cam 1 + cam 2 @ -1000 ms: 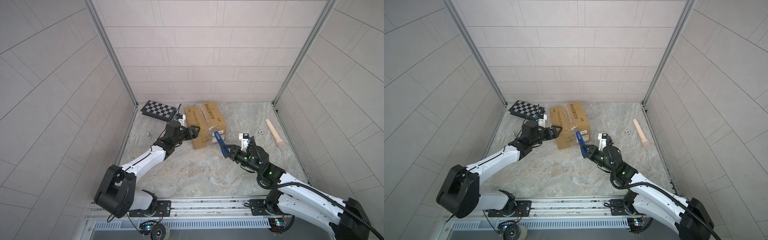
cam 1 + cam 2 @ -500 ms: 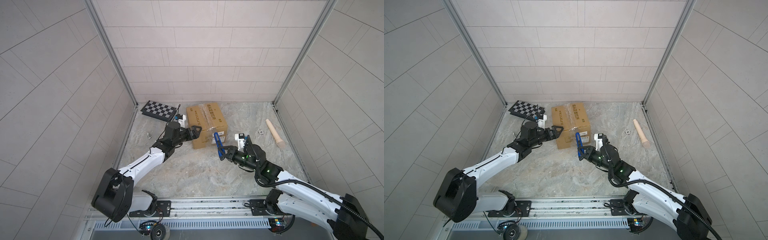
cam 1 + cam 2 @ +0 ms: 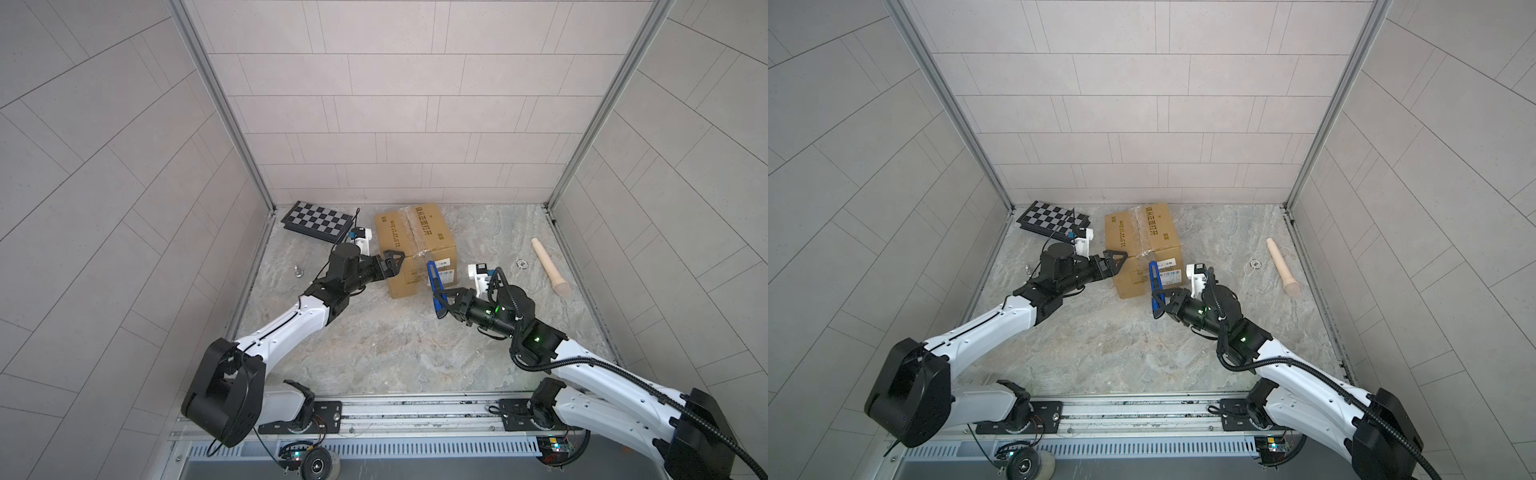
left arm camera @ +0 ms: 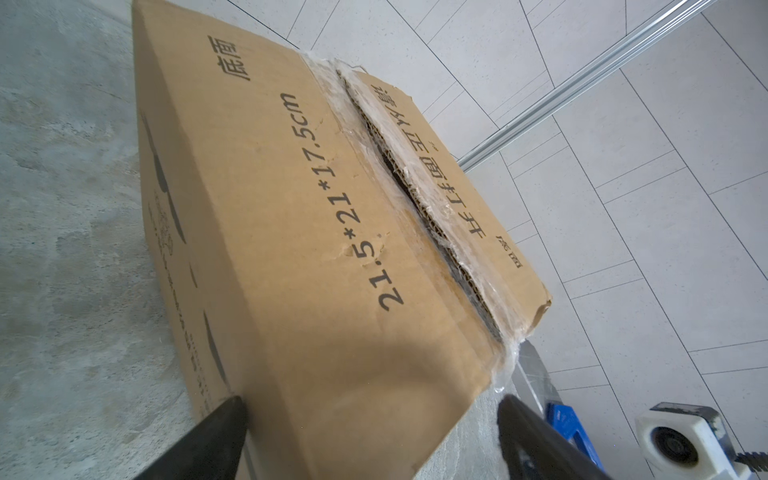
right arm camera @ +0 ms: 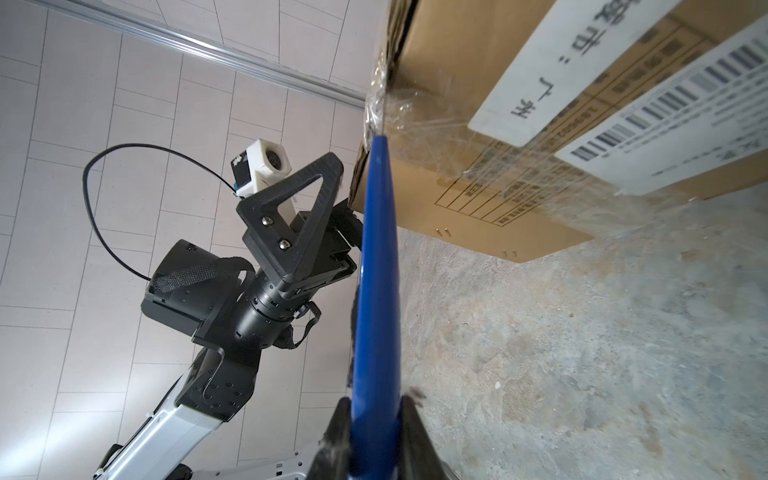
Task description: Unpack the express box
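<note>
The express box, a brown corrugated carton printed in black, is sitting on the grey stone-look floor at 12 o'clock in both top views, close to the back wall. The clear tape along its top seam is gaping, and corrugated flap edges are showing through in the left wrist view. The left gripper is reaching in at the box's 7 o'clock corner. Its fingers are spread wide to either side of that corner and are holding nothing, though whether a fingertip is touching the cardboard is hard to tell. The right gripper is working at the box's 5 o'clock, fingers clamped tight on the handle of a blue utility knife. The knife's tip is meeting the loose tape on the front face, beside the white barcode labels. A chequered board is lying at the box's 10 o'clock. A pale wooden rod is lying well apart at 3 o'clock.
</note>
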Robot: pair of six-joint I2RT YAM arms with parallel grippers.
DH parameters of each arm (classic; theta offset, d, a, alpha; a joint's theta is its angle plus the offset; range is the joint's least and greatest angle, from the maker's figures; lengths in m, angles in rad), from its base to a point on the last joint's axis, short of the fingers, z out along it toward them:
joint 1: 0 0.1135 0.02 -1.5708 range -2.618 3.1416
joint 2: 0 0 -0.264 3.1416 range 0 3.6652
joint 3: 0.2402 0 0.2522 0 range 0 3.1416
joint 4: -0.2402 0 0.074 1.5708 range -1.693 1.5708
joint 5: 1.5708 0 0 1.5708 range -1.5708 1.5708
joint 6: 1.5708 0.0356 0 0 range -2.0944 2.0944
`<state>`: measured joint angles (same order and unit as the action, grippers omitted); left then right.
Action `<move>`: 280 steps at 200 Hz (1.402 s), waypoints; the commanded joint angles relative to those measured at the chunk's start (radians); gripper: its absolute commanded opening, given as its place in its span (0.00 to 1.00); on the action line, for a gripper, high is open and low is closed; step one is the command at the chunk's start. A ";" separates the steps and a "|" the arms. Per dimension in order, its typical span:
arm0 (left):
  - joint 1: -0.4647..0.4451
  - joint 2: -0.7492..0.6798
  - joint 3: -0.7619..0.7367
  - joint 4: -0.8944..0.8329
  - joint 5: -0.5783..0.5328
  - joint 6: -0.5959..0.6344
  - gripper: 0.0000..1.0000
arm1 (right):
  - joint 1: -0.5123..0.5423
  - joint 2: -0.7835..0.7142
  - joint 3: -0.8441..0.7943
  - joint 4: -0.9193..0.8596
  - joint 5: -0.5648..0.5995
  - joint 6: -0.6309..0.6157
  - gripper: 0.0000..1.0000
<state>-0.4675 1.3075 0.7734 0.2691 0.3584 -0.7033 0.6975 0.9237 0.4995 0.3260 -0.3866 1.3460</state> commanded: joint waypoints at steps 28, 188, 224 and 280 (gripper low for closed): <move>-0.058 -0.030 -0.012 0.047 0.054 -0.001 0.97 | 0.027 -0.024 0.067 -0.170 -0.054 -0.113 0.00; 0.159 0.180 0.431 -0.268 0.053 0.462 1.00 | -0.267 -0.189 -0.001 -0.352 -0.285 -0.196 0.00; 0.178 0.366 0.622 -0.376 0.142 0.580 1.00 | -0.309 -0.163 0.016 -0.349 -0.383 -0.199 0.00; 0.174 0.569 0.816 -0.465 0.288 0.620 0.99 | -0.350 -0.108 0.042 -0.355 -0.492 -0.209 0.00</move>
<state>-0.2905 1.8446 1.5360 -0.1329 0.5457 -0.1364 0.3550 0.8017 0.5098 -0.0498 -0.7956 1.1530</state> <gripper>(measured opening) 0.990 0.185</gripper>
